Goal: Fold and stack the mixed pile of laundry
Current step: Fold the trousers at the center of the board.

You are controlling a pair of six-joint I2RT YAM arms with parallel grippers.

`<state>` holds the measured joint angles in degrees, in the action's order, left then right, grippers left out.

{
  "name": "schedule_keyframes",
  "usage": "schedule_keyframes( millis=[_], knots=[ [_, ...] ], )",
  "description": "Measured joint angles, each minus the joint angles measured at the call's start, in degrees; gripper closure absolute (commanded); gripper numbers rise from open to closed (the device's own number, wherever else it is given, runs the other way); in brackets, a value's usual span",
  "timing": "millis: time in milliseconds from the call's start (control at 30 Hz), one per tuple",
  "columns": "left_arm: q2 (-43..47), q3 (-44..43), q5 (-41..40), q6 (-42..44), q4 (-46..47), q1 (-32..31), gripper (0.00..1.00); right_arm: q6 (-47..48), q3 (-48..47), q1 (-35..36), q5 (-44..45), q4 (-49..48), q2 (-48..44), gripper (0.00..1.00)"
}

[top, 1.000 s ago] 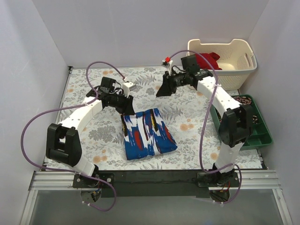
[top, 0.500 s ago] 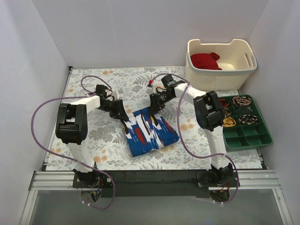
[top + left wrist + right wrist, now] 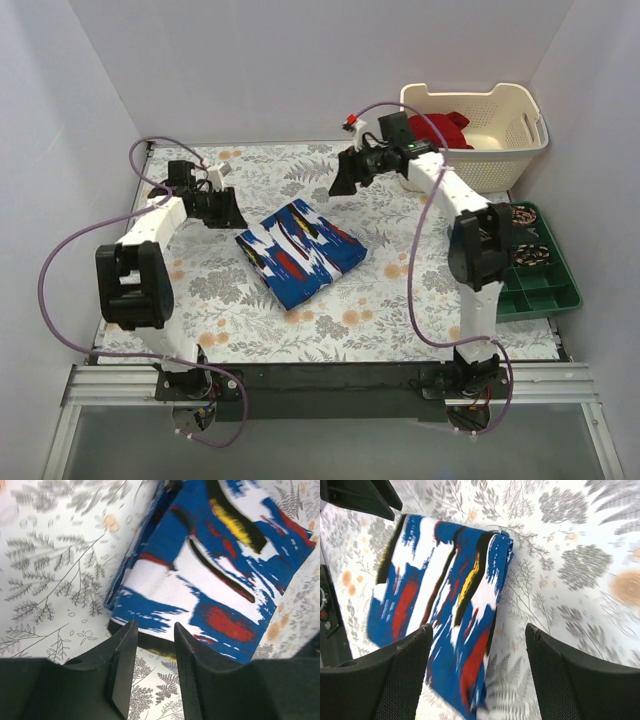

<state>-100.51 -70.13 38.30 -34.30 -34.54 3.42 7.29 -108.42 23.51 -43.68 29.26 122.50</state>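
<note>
1. Blue-wise, looks done: can see the blue printed garment (image 3: pixel 302 250) folded into a neat rectangle, lying flat mid-table (image 3: pixel 400 320) between the two arms.
2. Left to do: the red garment (image 3: pixel 445 128), bunched up in the cream basket (image 3: pixel 520 150) at the far right corner, neither folded nor stacked.
3. Holding nothing with the left gripper (image 3: pixel 228 212), jaws at a narrow gap, hovering just beside the fold's left corner.
4. Same deal for the right gripper (image 3: pixel 340 183): spread wide, empty, raised between fold and basket.
5. Calling it roughly halfway; guessing fetch red, fold it, then stack on blue.
</note>
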Motion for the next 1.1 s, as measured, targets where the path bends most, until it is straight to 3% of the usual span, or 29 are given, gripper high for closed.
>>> schedule_keyframes(
  millis=[100, 233, 433, 567, 700, 767, 833, 933, 1100],
  knots=[
    [7.87, -0.35, -6.14, 2.08, -0.70, -4.90, 0.40, -0.02, 6.80, -2.10, 0.07, -1.22, -10.32, 0.35],
    [11.34, -1.25, -10.38, -1.55, -1.49, -13.38, 0.40, 0.59, 13.53, -0.72, 0.09, -2.03, -17.29, 0.44],
    [8.48, 3.39, -19.87, -12.39, -1.97, -21.66, 0.47, 1.95, 19.04, 1.60, 4.11, -2.34, -9.94, 0.53],
    [2.12, 4.50, -26.29, -14.71, -2.51, -22.71, 0.49, 2.54, 24.09, 1.66, 6.32, -1.77, -4.66, 0.64],
    [-3.63, -0.52, -26.53, -13.68, -3.98, -19.80, 0.51, 1.75, 27.39, 3.37, 5.22, -2.51, -3.52, 0.74],
    [-6.54, -4.55, -27.45, -11.23, -3.98, -17.11, 0.52, 0.61, 27.76, 5.81, 3.76, -3.96, -3.54, 0.69],
    [-10.38, -9.70, -28.04, -8.50, -4.02, -13.77, 0.51, -1.31, 27.67, 8.94, 2.12, -6.38, -3.50, 0.52],
    [-15.67, -17.68, -29.16, -4.79, -4.04, -8.92, 0.47, -4.46, 24.55, 13.25, 0.13, -8.20, -2.43, 0.41],
    [-15.74, -20.83, -30.21, -1.90, -3.41, -2.64, 0.36, -8.94, 15.45, 13.84, -0.66, -9.84, 0.61, 0.31]
  ],
)
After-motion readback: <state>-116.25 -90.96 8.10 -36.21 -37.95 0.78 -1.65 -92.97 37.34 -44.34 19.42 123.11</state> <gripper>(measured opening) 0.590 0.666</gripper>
